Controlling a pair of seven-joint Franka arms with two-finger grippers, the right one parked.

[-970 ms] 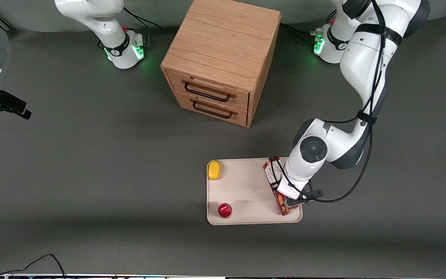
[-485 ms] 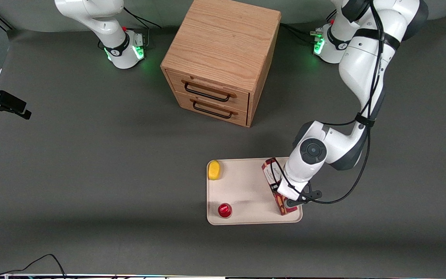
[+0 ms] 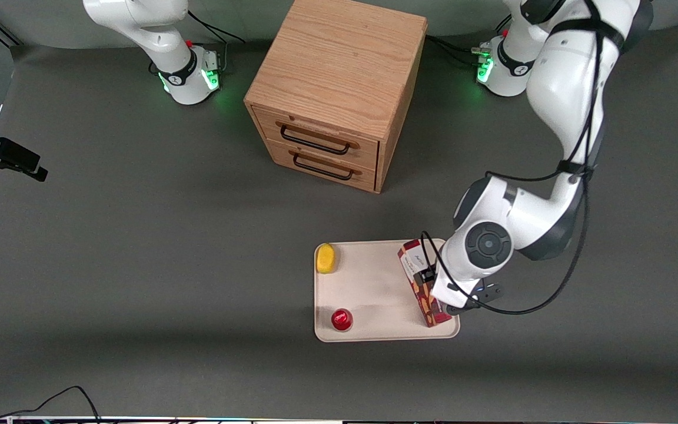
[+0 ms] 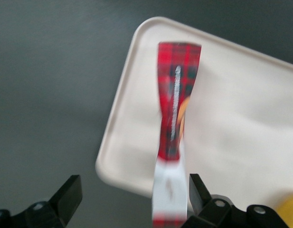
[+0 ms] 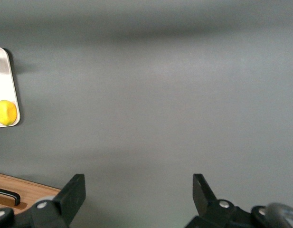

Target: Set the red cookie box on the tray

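Observation:
The red cookie box (image 3: 419,282) stands on its long narrow side on the cream tray (image 3: 374,288), at the tray's end toward the working arm. In the left wrist view the box (image 4: 177,99) shows a red plaid edge and a white end, with the tray (image 4: 236,123) under it. My left gripper (image 3: 440,288) is just above the box and is open. In the left wrist view the gripper (image 4: 133,190) has its fingers wide apart; the box lies between them, close to one finger (image 4: 197,190) and apart from the other.
A yellow lemon-like item (image 3: 326,258) and a small round red-capped item (image 3: 342,319) sit on the tray's end toward the parked arm. A wooden two-drawer cabinet (image 3: 339,88) stands farther from the front camera. Dark grey table (image 3: 139,265) surrounds the tray.
The wrist has shifted toward the working arm's end of the table and the elbow has swung up. The box stays in place on the tray.

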